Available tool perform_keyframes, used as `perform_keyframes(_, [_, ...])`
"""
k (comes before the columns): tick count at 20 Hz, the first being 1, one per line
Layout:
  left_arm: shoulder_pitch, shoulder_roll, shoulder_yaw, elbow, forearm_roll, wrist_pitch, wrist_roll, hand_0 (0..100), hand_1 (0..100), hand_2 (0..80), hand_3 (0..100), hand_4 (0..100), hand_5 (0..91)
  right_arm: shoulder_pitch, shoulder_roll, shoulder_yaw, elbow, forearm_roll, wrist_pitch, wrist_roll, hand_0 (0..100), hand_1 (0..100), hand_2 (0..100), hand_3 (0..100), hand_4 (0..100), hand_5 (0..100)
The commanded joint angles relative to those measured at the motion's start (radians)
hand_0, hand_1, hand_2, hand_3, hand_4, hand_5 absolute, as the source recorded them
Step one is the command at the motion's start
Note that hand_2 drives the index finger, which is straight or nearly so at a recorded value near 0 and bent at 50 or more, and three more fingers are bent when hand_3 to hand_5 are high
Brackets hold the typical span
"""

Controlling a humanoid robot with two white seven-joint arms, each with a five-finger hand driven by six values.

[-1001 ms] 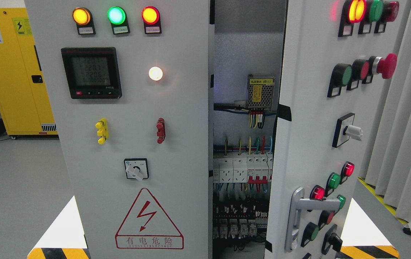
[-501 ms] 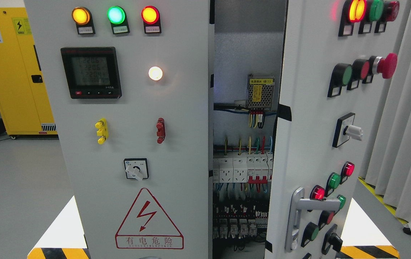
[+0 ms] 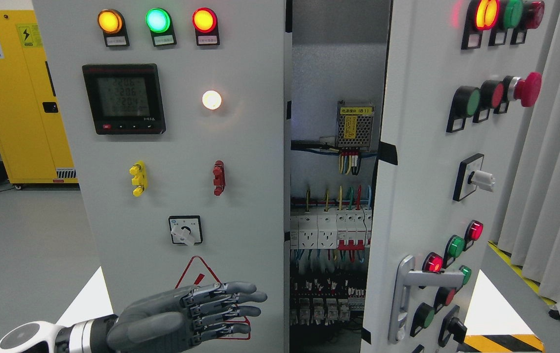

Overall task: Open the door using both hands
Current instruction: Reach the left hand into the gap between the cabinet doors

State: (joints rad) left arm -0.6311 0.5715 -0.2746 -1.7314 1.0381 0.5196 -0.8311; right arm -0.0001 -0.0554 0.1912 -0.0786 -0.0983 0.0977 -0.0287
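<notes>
Head view: a grey electrical cabinet fills the frame, with two doors. The left door (image 3: 182,162) faces the camera, nearly flat, carrying three lamps, a meter (image 3: 124,98) and a red warning triangle (image 3: 196,274) low down. The right door (image 3: 422,196) is ajar, swung toward the camera, with buttons and a silver handle (image 3: 407,294) near its lower edge. Between the doors a dark gap shows wiring and a row of breakers (image 3: 328,233).

The left hand (image 3: 196,314) enters from the lower left, in front of the lower part of the left door and partly covering the triangle. Its fingers (image 3: 240,299) lie straight and together, pointing right toward that door's inner edge, palm side on; it is released and grips nothing. Whether it touches the panel cannot be told. The right hand is not visible.

The step in hand looks like the approach: the left hand reaching for the left door's free edge beside the gap. The next move likely calls for hooking the fingertips around that edge, then pulling outward, while the other hand comes up to the right door.
</notes>
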Motion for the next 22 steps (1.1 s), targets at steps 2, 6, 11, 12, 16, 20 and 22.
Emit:
perform_keyframes(2, [-0.255, -0.203, -0.048, 0.191, 0.007, 0.091, 0.058, 12, 56, 0.0, 0, 0, 0.0, -0.012, -0.004, -0.003, -0.001, 0.0, 0.0, 0.0, 0, 50, 4, 0, 0, 0])
perform_keyframes(6, [-0.304, -0.251, -0.073, 0.223, 0.011, 0.115, 0.056, 12, 56, 0.0, 0, 0, 0.0, -0.011, -0.001, -0.003, -0.001, 0.0, 0.0, 0.0, 0, 50, 4, 0, 0, 0])
perform_keyframes(11, [-0.443, -0.314, -0.094, 0.389, 0.022, 0.146, 0.055, 12, 56, 0.0, 0, 0, 0.0, -0.011, 0.0, -0.003, -0.001, 0.0, 0.0, 0.0, 0, 50, 4, 0, 0, 0])
perform_keyframes(12, [-0.458, -0.324, -0.097, 0.406, 0.04, 0.148, 0.055, 12, 56, 0.0, 0, 0, 0.0, -0.011, 0.002, -0.003, -0.001, 0.0, 0.0, 0.0, 0, 50, 4, 0, 0, 0])
perform_keyframes(16, [-0.472, -0.37, -0.109, 0.415, 0.051, 0.195, 0.055, 12, 56, 0.0, 0, 0, 0.0, -0.011, 0.002, -0.003, -0.001, 0.0, 0.0, 0.0, 0, 50, 4, 0, 0, 0])
perform_keyframes(20, [-0.496, -0.421, -0.129, 0.429, 0.05, 0.198, 0.056, 12, 56, 0.0, 0, 0, 0.0, -0.011, -0.001, -0.003, -0.001, 0.0, 0.0, 0.001, 0, 50, 4, 0, 0, 0])
perform_keyframes(22, [-0.516, -0.447, -0.144, 0.45, 0.045, 0.198, 0.055, 12, 56, 0.0, 0, 0, 0.0, -0.011, -0.001, -0.003, -0.001, 0.0, 0.0, 0.0, 0, 50, 4, 0, 0, 0])
